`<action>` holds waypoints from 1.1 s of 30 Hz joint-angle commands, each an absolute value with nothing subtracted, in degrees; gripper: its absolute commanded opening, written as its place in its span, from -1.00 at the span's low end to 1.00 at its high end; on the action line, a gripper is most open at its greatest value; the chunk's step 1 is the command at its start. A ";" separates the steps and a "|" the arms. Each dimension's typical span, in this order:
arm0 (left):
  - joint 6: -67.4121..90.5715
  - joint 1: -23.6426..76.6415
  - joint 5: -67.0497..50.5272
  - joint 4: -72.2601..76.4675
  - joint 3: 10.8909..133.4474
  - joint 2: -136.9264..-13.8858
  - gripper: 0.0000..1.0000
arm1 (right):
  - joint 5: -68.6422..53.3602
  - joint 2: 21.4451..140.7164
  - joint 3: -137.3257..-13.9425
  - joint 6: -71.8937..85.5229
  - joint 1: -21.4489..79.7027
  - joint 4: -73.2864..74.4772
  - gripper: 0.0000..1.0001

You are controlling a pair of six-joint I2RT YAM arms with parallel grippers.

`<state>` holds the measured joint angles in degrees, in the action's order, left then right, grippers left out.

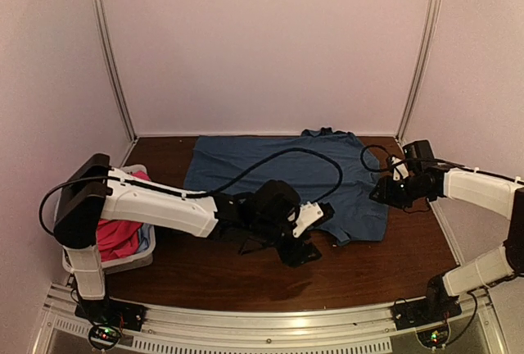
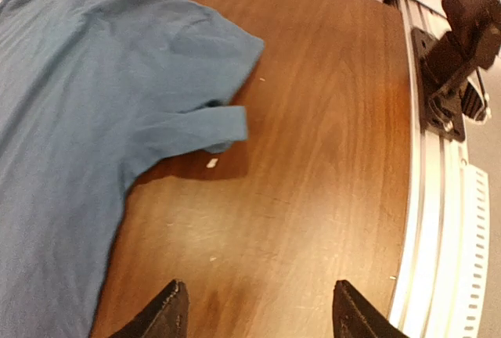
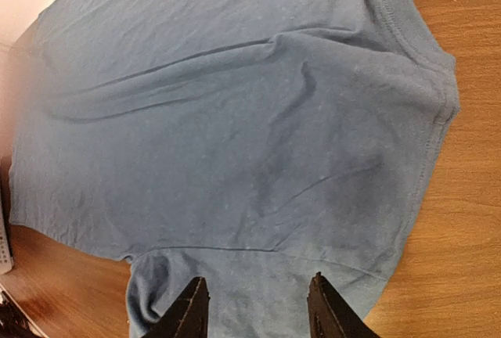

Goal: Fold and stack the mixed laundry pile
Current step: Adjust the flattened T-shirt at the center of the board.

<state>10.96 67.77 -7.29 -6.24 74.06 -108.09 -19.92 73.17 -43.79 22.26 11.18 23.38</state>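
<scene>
Dark blue T-shirt [image 1: 237,165] lies spread out flat across the far half of the worktop [image 1: 246,280]; magenta-pink shirt [image 1: 119,238] sits in the white basket [image 1: 123,265] at the left edge. Left hand [image 2: 258,311] is spread and empty over bare wood beside a sleeve. Right hand [image 3: 254,303] is spread, pinching nothing, over the T-shirt's right side
</scene>
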 commanded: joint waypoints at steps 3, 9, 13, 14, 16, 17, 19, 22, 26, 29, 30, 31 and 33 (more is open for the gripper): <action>8.04 69.50 -4.89 3.14 82.69 -118.29 0.15 | -21.42 78.82 -44.09 22.34 7.32 15.90 -0.17; 10.94 70.20 -7.27 15.19 80.40 -124.28 0.15 | -23.41 84.69 -46.56 22.33 5.96 12.01 -0.20; 9.68 70.22 -7.43 16.40 82.78 -128.71 0.14 | -24.34 88.07 -47.80 21.56 5.72 10.51 -0.20; 9.63 70.30 -7.48 16.35 83.47 -129.95 0.13 | -24.64 88.87 -48.04 21.46 5.65 10.15 -0.20; 9.35 70.25 -7.79 17.08 84.51 -132.05 0.12 | -25.21 90.57 -48.68 21.41 5.54 9.40 -0.21; 9.30 70.24 -7.76 17.28 85.07 -132.93 0.11 | -25.26 91.28 -48.92 21.36 5.54 9.10 -0.21; 9.20 70.29 -6.99 17.54 86.67 -134.81 0.11 | -25.17 92.54 -49.27 21.28 5.53 8.56 -0.22; 9.17 70.30 -5.46 16.24 90.13 -137.73 0.11 | -25.36 94.17 -49.55 21.12 5.46 8.04 -0.22; 9.26 70.27 -1.95 14.01 94.58 -140.76 0.05 | -25.45 95.84 -50.38 20.44 5.44 8.57 -0.22; 8.83 70.29 -0.88 10.71 97.59 -142.51 -0.17 | -24.66 96.93 -51.06 19.76 5.42 9.25 -0.22; 8.45 70.31 -0.86 9.52 98.24 -142.60 -0.31 | -24.50 97.43 -51.25 19.50 5.45 9.49 -0.23; 8.28 70.30 -0.82 7.99 98.73 -142.46 -0.47 | -24.23 97.77 -51.51 19.39 5.45 9.57 -0.24; 8.32 70.30 -3.40 5.35 98.66 -140.43 -0.76 | -23.36 98.45 -51.88 19.05 5.45 9.90 -0.26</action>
